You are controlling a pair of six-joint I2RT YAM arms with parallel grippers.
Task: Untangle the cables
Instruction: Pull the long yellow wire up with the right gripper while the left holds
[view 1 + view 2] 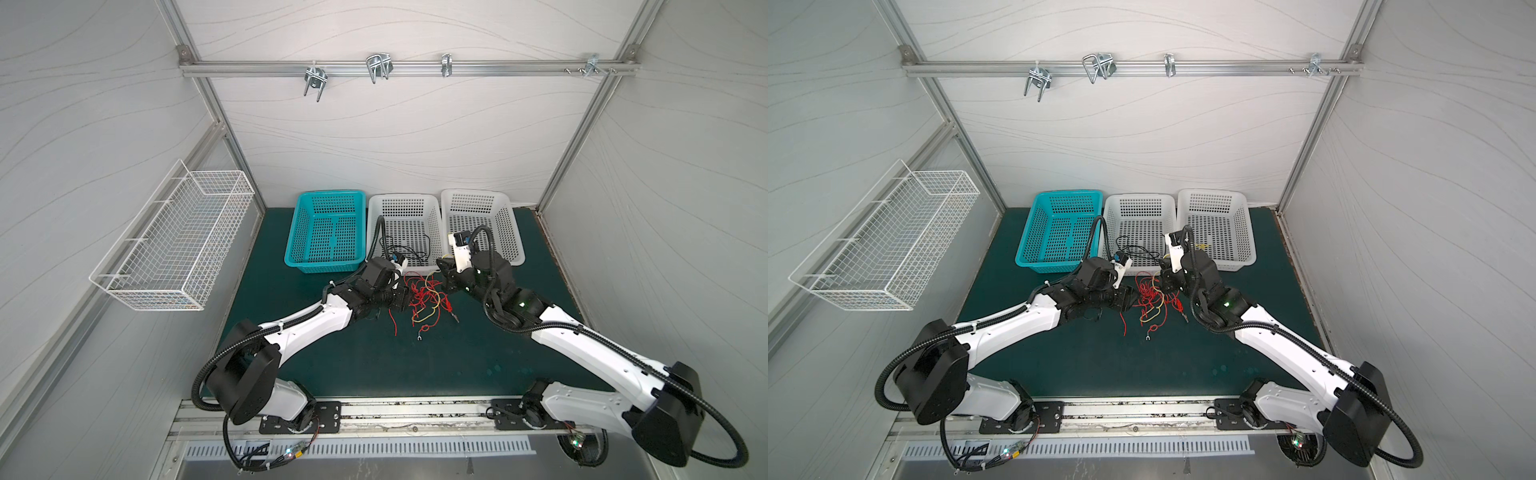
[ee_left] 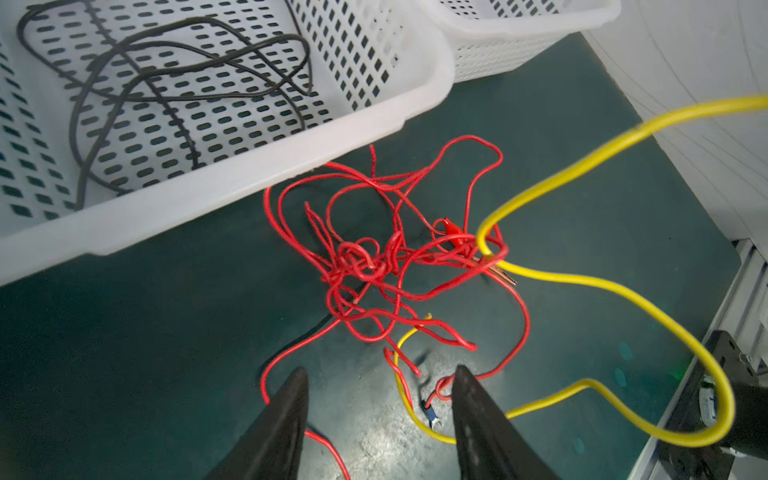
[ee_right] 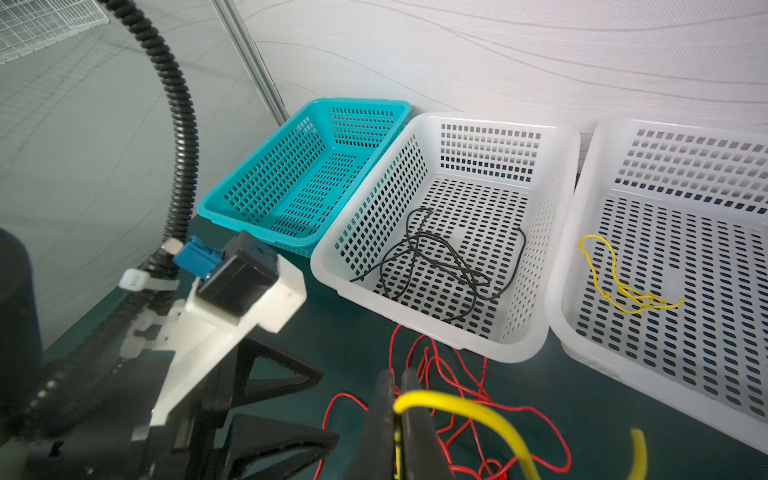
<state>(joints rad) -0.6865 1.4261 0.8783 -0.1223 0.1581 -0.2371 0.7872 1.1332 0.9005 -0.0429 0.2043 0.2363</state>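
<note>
Workspace is a dark green mat (image 1: pixel 415 365), with a white wire rack (image 1: pixel 166 249) hung on the left wall. Three plastic baskets sit side by side along the far edge. There's a teal basket (image 1: pixel 332 193) on the left. Next to it is a middle white basket (image 1: pixel 403 196) with a loose black cable (image 3: pixel 436 257) lying in the bottom. The right white basket (image 1: pixel 473 191) has a short thin yellow wire (image 3: pixel 615 282) inside.

On the mat just near of the middle basket is the red cable tangle (image 2: pixel 361 266). It's properly knotted, with a red alligator clip (image 2: pixel 451 228) buried in it. A yellow cable (image 2: pixel 602 153) threads through the right side of that mess.

The left gripper (image 2: pixel 379 370) sits low at the left side of the tangle, jaws apart, nothing pinched between them. The right gripper (image 3: pixel 397 374) is at the tangle's far right side, clamped tight on the yellow cable, which rises off the mat to it.

A small blue fork terminal (image 2: pixel 432 417) lies on the mat near the left gripper's fingers.
</note>
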